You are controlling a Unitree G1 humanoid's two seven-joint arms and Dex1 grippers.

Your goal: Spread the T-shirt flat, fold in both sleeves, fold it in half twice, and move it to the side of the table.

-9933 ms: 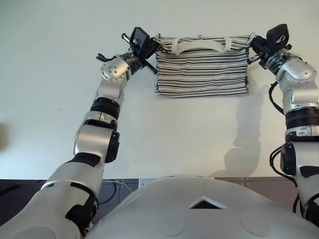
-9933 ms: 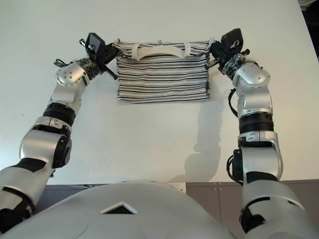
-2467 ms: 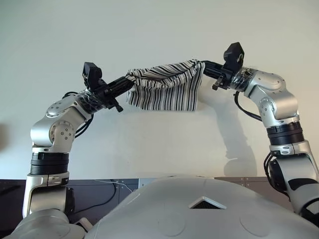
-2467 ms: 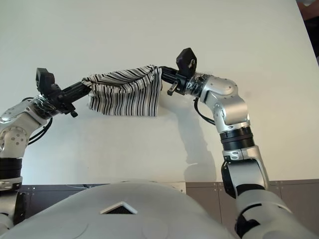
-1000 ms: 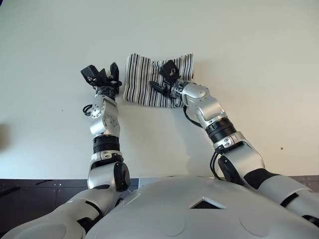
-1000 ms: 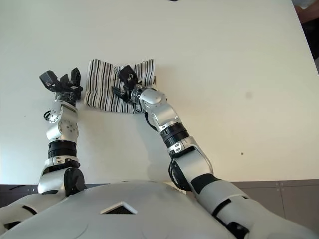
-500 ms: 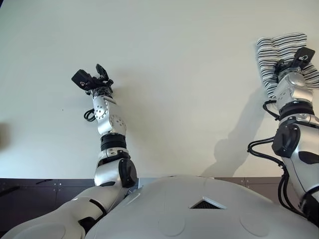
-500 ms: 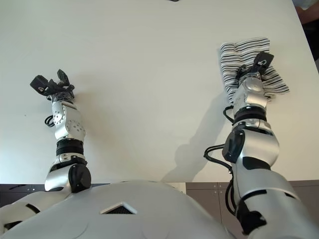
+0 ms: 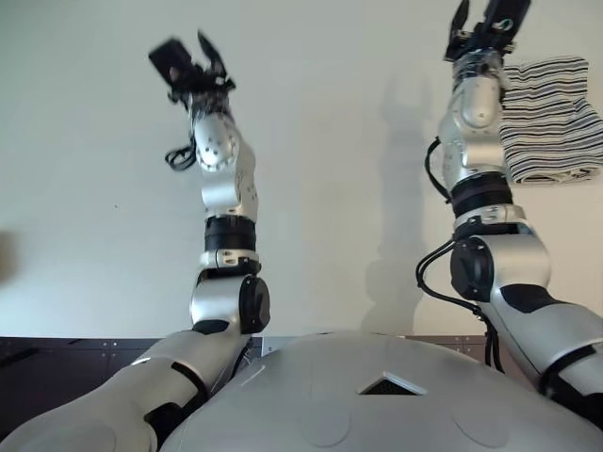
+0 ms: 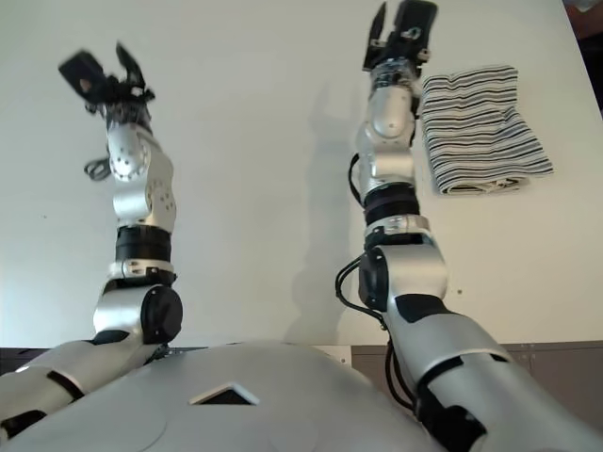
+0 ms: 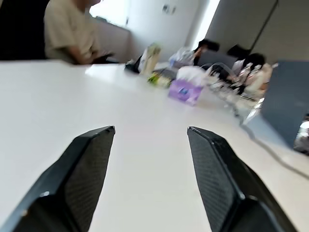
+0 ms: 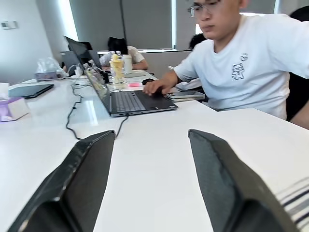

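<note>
Both head views look forward and steeply down from above the arms onto the table (image 9: 330, 188). They share one scene, shifted slightly sideways, with the T-shirt (image 10: 480, 127) at the upper right of each frame. The left wrist view sits low and close behind the left gripper (image 11: 150, 129), facing out along the tabletop toward the room. The right wrist view does likewise behind the right gripper (image 12: 152, 132), catching an edge of the T-shirt.
</note>
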